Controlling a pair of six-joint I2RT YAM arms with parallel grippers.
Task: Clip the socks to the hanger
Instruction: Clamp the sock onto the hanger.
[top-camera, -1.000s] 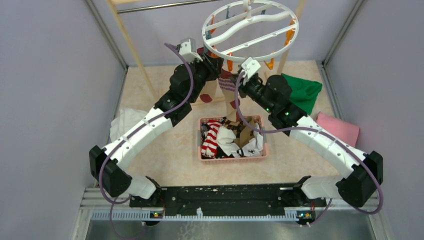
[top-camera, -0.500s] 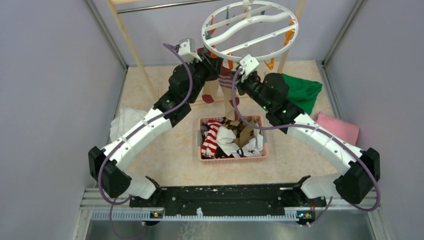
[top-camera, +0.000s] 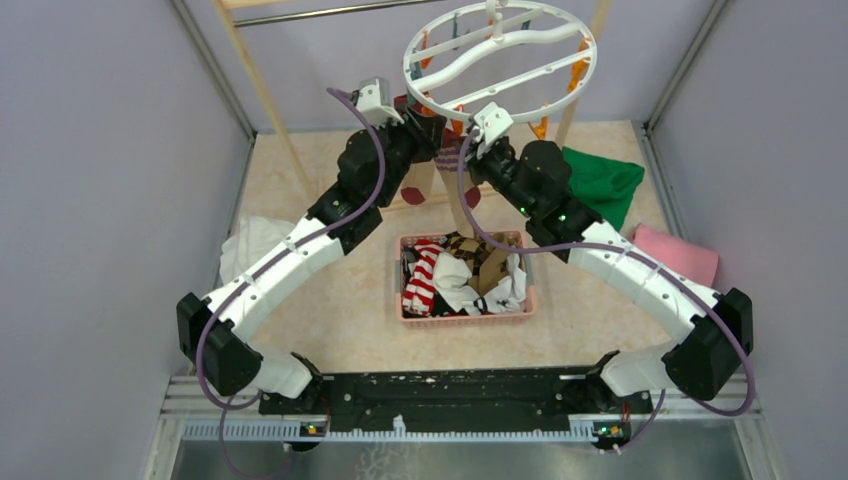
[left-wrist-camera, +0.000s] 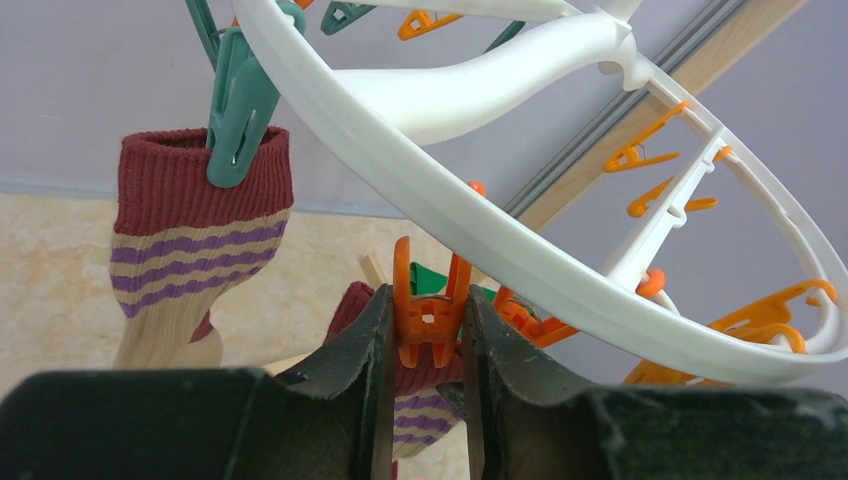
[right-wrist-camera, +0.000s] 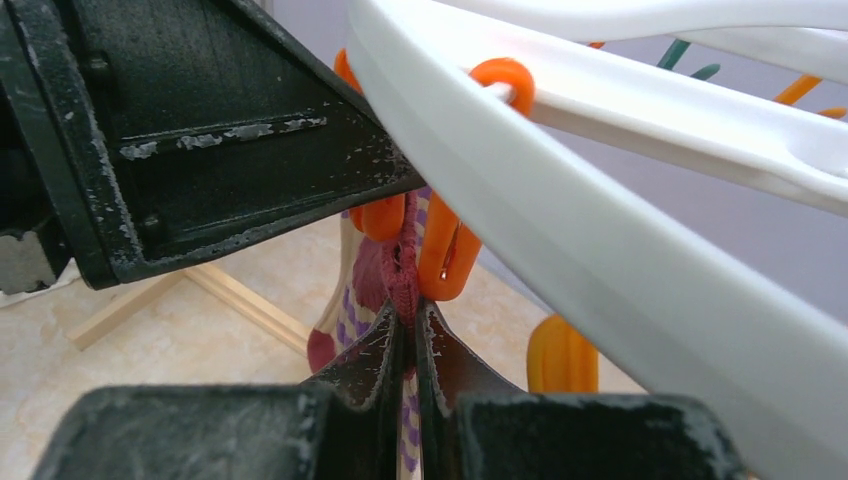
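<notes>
The hanger (top-camera: 590, 45), a round white ring with orange and teal pegs, hangs at the back; its rim crosses the left wrist view (left-wrist-camera: 430, 190) and the right wrist view (right-wrist-camera: 600, 230). My left gripper (left-wrist-camera: 427, 320) is shut on an orange peg (left-wrist-camera: 430, 305) under the rim, squeezing its handles. My right gripper (right-wrist-camera: 410, 325) is shut on the maroon cuff of a tan and purple striped sock (right-wrist-camera: 398, 270) and holds the cuff up between that peg's orange tips. A matching sock (left-wrist-camera: 195, 230) hangs from a teal peg (left-wrist-camera: 240, 110). Both grippers meet under the ring's near-left edge (top-camera: 450, 130).
A pink basket (top-camera: 465, 318) with several socks sits mid-table below the arms. A green cloth (top-camera: 605, 185) and a pink cloth (top-camera: 680, 255) lie at the right, a white cloth (top-camera: 245, 245) at the left. The wooden rack frame (top-camera: 265, 95) stands behind.
My right arm has moved only slightly up and left, keeping the sock's cuff under the ring by the peg. My left arm has not moved.
</notes>
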